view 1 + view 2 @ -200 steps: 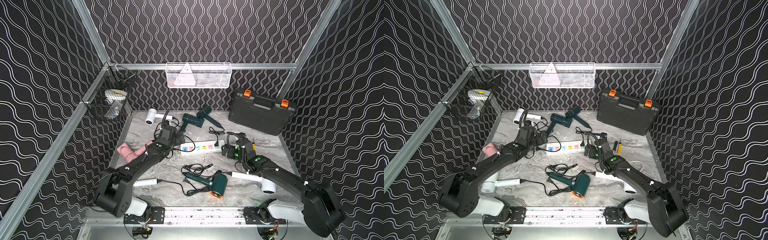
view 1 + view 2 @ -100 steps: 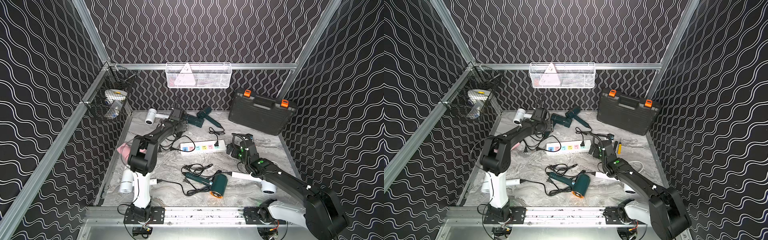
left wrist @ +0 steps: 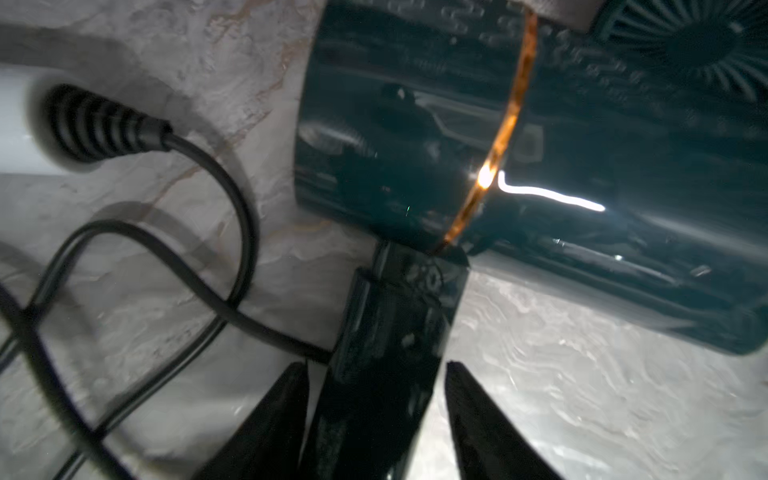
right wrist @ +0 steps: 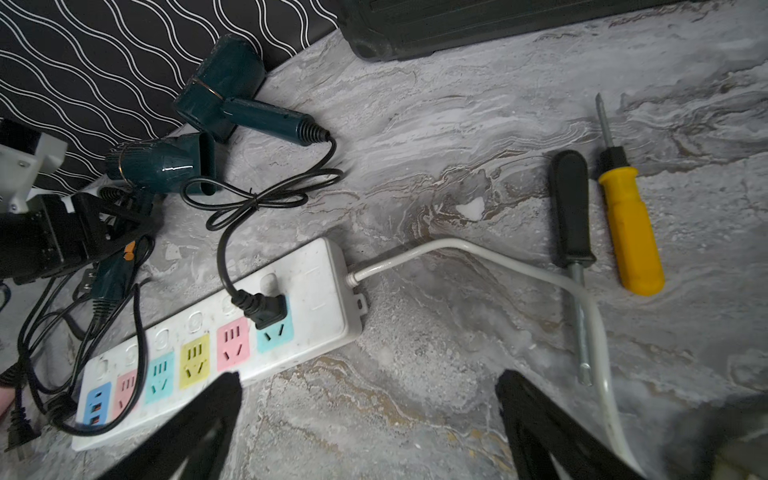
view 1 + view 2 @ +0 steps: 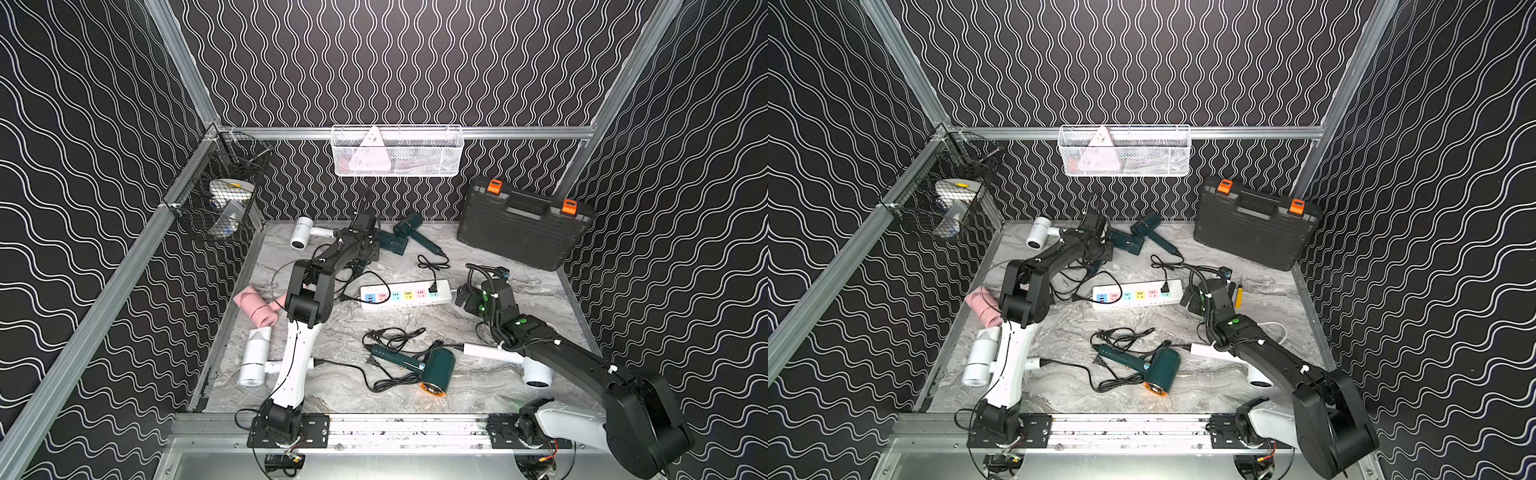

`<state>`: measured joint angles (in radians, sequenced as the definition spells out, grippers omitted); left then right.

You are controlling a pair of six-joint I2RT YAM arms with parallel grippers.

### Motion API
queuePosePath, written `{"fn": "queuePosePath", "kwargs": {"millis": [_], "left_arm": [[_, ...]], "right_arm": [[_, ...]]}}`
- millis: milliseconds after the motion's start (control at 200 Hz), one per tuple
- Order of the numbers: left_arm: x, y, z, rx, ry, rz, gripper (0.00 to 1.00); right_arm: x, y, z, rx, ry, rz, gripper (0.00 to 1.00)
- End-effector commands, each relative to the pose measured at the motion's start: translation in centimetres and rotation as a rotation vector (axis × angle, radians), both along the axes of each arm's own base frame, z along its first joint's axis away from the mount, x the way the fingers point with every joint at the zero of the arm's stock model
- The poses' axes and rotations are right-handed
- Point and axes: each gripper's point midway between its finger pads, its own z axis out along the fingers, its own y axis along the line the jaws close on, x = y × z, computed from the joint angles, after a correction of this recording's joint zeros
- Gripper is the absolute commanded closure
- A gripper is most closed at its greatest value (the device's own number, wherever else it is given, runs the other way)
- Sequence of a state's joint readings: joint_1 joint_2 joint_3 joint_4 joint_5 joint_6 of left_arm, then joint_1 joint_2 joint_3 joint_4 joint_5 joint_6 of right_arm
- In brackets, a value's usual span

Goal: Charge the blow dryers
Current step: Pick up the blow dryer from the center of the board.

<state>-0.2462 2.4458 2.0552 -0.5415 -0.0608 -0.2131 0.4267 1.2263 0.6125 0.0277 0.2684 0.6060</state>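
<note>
My left gripper (image 3: 376,386) has swung from the long white power strip (image 5: 407,304) to the dark green hammer-shaped blow dryer (image 3: 407,137) at twelve o'clock, jaws narrowing round its handle but not yet clamped, so fetching begins, while my right gripper (image 4: 370,415) waits wide open.
</note>
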Motion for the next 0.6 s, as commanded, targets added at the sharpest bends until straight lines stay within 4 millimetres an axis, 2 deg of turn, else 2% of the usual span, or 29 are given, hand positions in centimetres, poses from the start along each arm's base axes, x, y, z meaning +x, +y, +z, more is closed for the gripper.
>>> {"fn": "queuePosePath", "kwargs": {"millis": [0,115,230,500,595], "left_arm": [[-0.1,-0.5,-0.5,-0.029,0.018,-0.02,0.52],[-0.2,-0.8,-0.7,-0.036,0.027,-0.027,0.65],[-0.3,-0.7,0.6,-0.041,0.012,-0.028,0.75],[-0.9,-0.6,8.0,-0.091,-0.095,-0.003,0.76],[-1.0,-0.4,9.9,-0.099,-0.12,0.015,0.76]], "right_arm": [[0.4,0.0,0.5,0.013,-0.017,-0.017,0.0],[0.4,-0.1,0.5,0.013,-0.018,-0.019,0.0],[0.4,-0.2,0.6,0.016,-0.018,-0.02,0.0],[0.3,-0.2,0.8,0.021,-0.023,-0.023,0.0],[0.3,-0.3,0.8,0.023,-0.023,-0.024,0.0]]}}
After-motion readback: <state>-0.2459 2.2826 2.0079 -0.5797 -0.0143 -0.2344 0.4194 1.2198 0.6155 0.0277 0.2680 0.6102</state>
